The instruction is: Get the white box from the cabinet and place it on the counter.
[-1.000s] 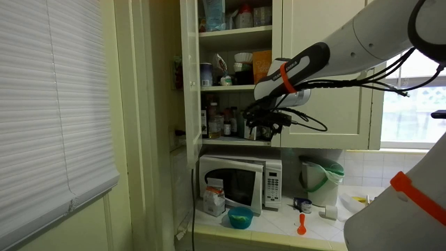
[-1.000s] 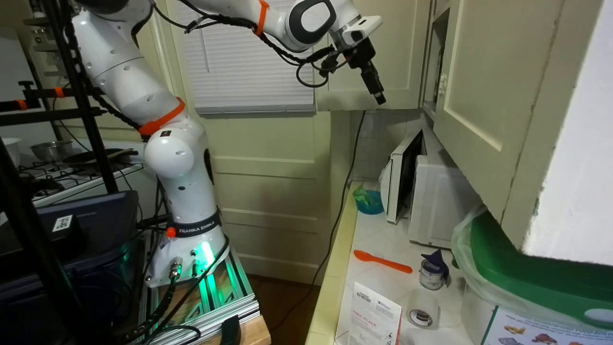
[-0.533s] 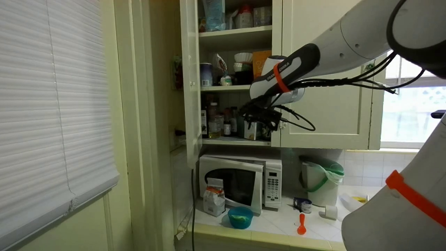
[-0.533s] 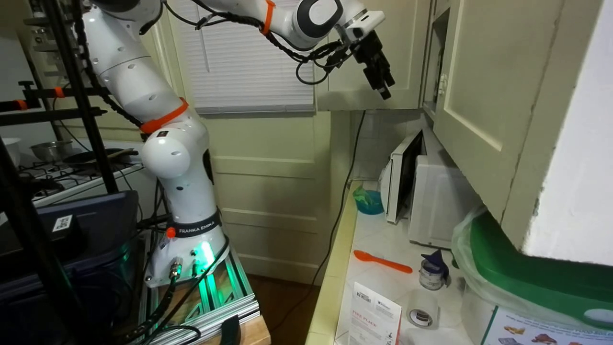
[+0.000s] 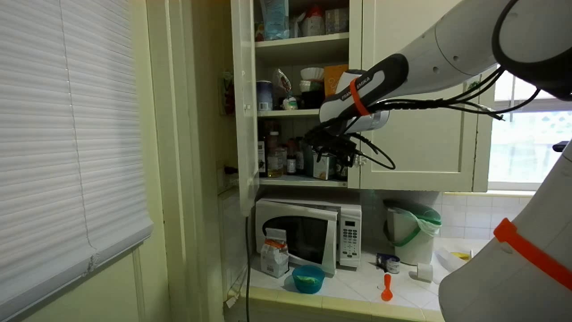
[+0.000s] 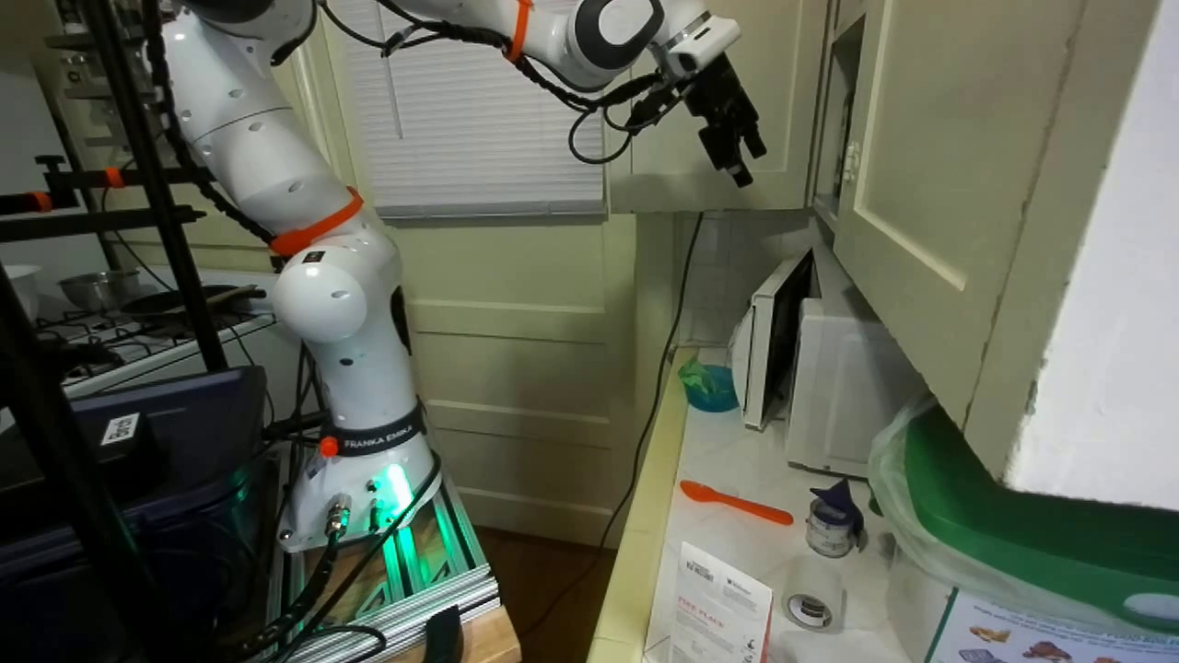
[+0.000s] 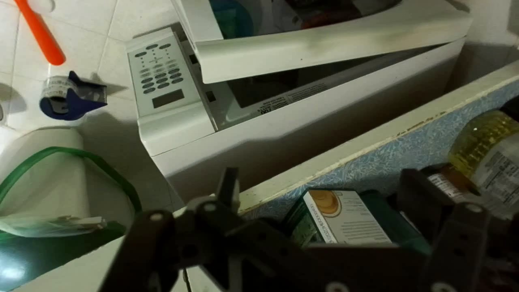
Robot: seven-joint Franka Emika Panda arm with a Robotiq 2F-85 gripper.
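The white box (image 5: 322,168) stands on the lowest shelf of the open cabinet (image 5: 420,143), near its right end. From above, in the wrist view, the white box (image 7: 350,217) shows a pale face with an orange-brown round picture, a printed edge and a dark green side. Its lower part is hidden behind my gripper. My gripper (image 6: 748,164) hangs in front of the cabinet, tilted downward. Its fingers (image 7: 229,184) are wide apart, and the box appears in the gap between them, not gripped. Pale tiles cover the counter (image 6: 737,451) below.
Bottles (image 5: 274,156) crowd the shelf to the box's left. Beneath the cabinet is a white microwave (image 5: 351,237) with its door ajar. On the counter are a white bag (image 5: 274,259), a blue bowl (image 5: 308,279), an orange spoon (image 5: 387,288), a tape dispenser (image 7: 71,97) and a green-lidded bin (image 6: 1032,516).
The gripper has risen a little and turned, so both fingers now show apart. More of the white box is uncovered. The jaws stay open.
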